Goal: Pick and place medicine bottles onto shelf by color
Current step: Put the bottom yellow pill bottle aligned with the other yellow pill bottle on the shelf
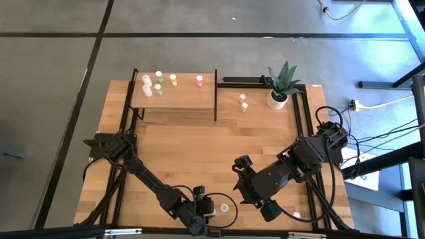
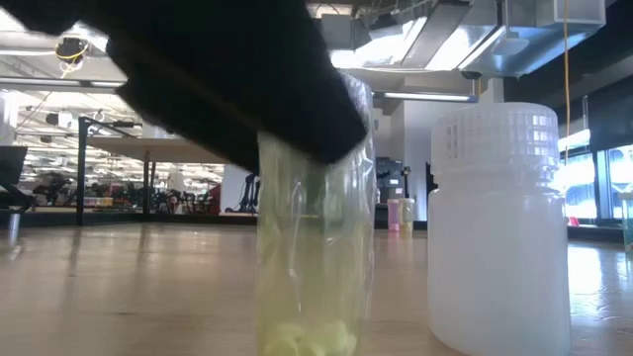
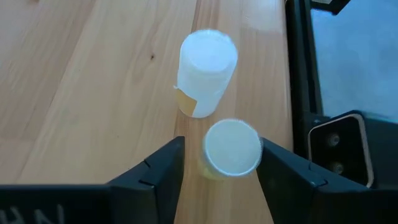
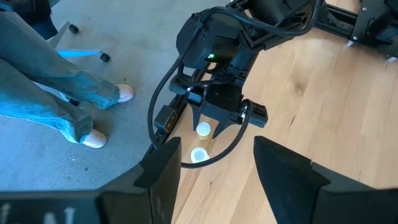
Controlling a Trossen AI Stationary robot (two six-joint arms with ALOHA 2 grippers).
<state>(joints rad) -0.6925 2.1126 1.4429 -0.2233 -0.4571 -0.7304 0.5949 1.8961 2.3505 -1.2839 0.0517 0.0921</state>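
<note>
A white-topped bottle [image 3: 206, 71] stands beside a yellowish bottle [image 3: 231, 149] with a pale cap, both on the light-wood tabletop [image 3: 93, 93]; the fingers [image 3: 149, 177] are black.

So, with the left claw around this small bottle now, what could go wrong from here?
1. The left claw brackets the yellowish bottle off-centre, nearer one finger, so closing may tip or push it.
2. The white bottle stands close beside; a finger may knock it.
3. Both stand near the table's black frame, so a pushed bottle might roll off.
</note>
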